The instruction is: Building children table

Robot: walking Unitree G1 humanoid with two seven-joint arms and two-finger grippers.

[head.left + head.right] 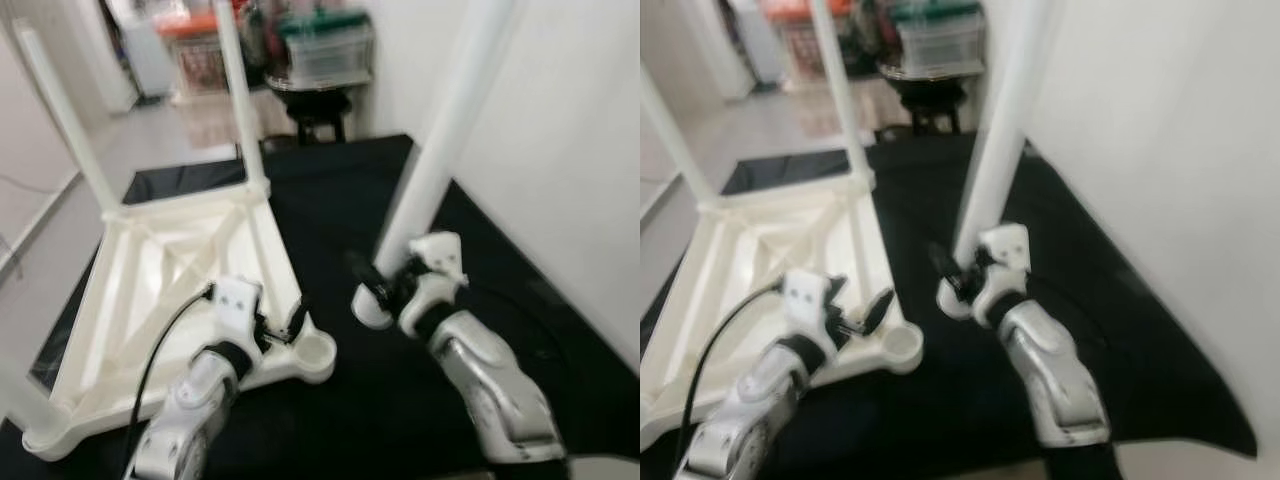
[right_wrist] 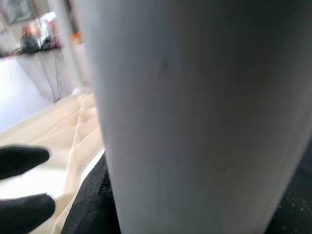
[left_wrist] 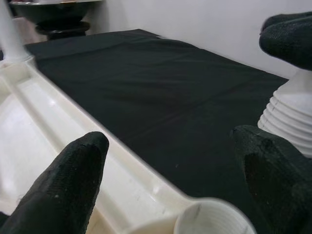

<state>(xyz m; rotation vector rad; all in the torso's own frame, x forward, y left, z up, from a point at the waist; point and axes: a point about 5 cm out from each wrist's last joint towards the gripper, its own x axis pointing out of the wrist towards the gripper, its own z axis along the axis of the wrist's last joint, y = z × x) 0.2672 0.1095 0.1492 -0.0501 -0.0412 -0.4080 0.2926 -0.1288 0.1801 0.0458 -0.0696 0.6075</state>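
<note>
Right gripper (image 1: 372,292) clamps our white leg (image 1: 436,160) just beside the upturned tabletop (image 1: 170,270) — left gripper (image 1: 280,330) spread over its empty corner socket (image 1: 314,349).

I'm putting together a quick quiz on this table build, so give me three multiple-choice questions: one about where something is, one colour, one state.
1. Where is the empty round leg socket of the upside-down cream plastic tabletop?
A. at the corner beside the left gripper
B. at the far corner by the black stool
C. in the middle of the frame

2. What colour is the cloth under the parts?
A. white
B. black
C. red

3. What is the right gripper doing?
A. hanging idle
B. pressing on the tabletop
C. holding the loose white table leg

Answers: 1 A, the open socket sits at the near corner just past the left gripper's open fingers. 2 B, the cloth is black throughout. 3 C, its fingers close around the leg's lower end, whose ribbed tip is not yet in the socket.
</note>
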